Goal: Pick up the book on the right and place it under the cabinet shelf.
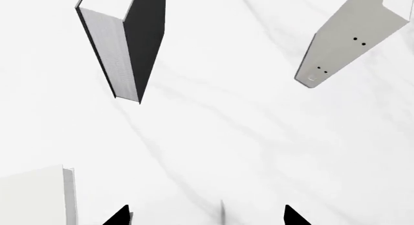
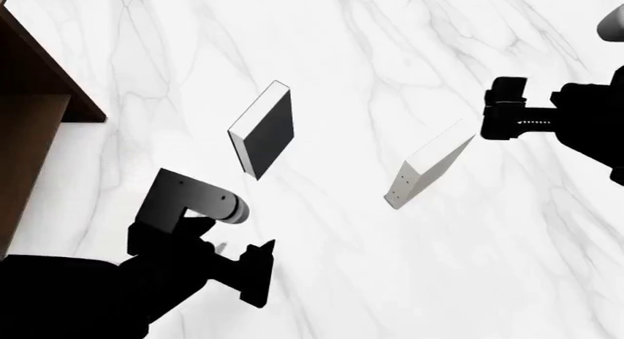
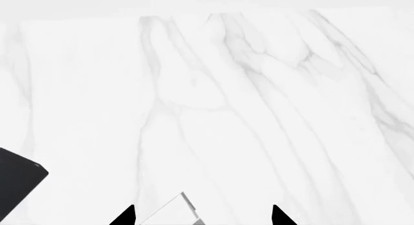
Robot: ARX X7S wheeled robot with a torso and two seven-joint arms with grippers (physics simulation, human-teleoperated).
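The thin pale grey-white hardback book (image 2: 429, 172) stands ungrasped between the open right gripper (image 2: 484, 120) jaws, far from the dark brown wooden cabinet shelf (image 2: 44, 76).

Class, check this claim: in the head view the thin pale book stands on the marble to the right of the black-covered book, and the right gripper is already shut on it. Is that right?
Not quite. The book does stand right of the black-covered book, but the right gripper is not shut on it. The right wrist view shows its fingertips spread apart, with the book's corner low between them.
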